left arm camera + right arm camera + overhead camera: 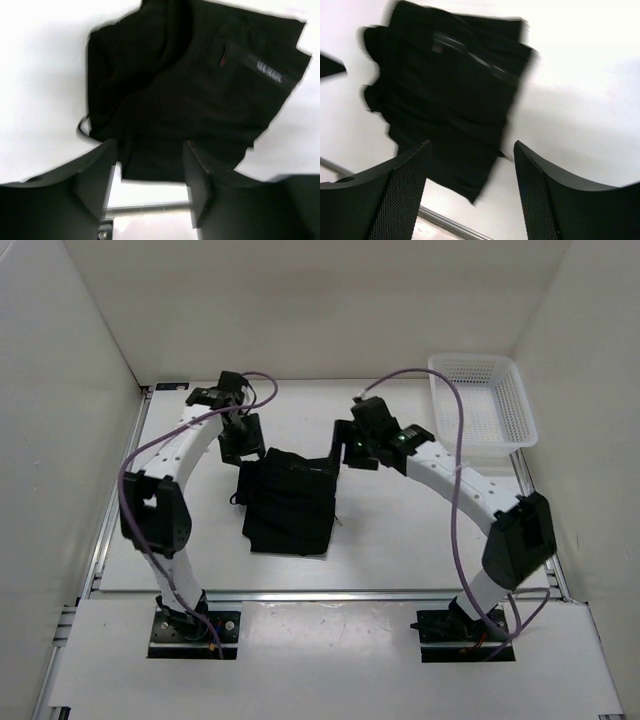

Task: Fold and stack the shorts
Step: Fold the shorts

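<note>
The black shorts lie folded into a rough rectangle in the middle of the table. My left gripper hovers over their far left corner and my right gripper over their far right corner. In the left wrist view the shorts lie rumpled below the left gripper, which is open and holds nothing. A loop of drawstring sticks out at their edge. Seen from the right wrist, the shorts lie flat under the open, empty right gripper.
A white mesh basket stands at the back right corner of the table. White walls close in the table on the left, back and right. An aluminium rail runs along the near edge.
</note>
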